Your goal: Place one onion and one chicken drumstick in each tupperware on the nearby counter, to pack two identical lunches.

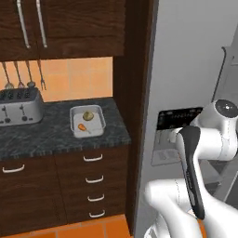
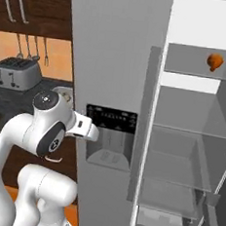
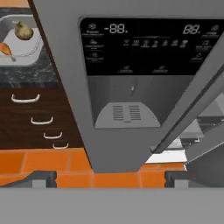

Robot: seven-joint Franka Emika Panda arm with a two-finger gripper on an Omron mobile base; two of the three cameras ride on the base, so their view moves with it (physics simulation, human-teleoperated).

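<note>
Claw [image 3: 109, 177] open, empty, pointing at fridge door panel [image 3: 144, 43]. Tray [image 1: 87, 122] on dark table [image 1: 51, 132], near table's right end. Onion [image 1: 88, 115] and drumstick [image 1: 82, 128] inside tray, close together, onion farther back. Toaster [image 1: 19, 107] at left on table, well apart from tray. Fridge open on right; second drumstick [image 2: 215, 61] on top fridge shelf [image 2: 187, 68].

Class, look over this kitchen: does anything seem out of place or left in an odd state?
Yes: the fridge door stands open, with one chicken drumstick lying loose on the top shelf. Nothing looks spilled or damaged.
</note>
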